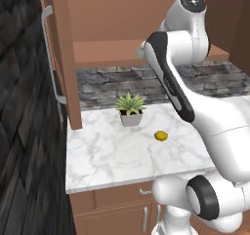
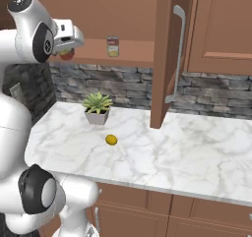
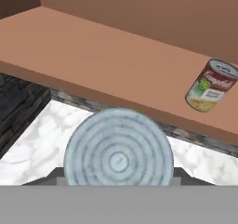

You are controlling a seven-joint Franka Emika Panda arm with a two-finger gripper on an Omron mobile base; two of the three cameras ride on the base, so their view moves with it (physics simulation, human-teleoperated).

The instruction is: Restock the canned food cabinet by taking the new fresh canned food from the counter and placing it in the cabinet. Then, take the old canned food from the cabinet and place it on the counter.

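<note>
Far left in the right base view, the tool hangs level with the cabinet shelf edge, fingers set wide around the new fresh canned food; from the hand, its ringed pale top sits at the shelf's lip, above the table. So it's not yet delivered, by my reading. Moving right, the old canned food stands upright on the shelf, untouched, well apart from the tool. Below, a potted plant and lemon wait on the table.
</note>
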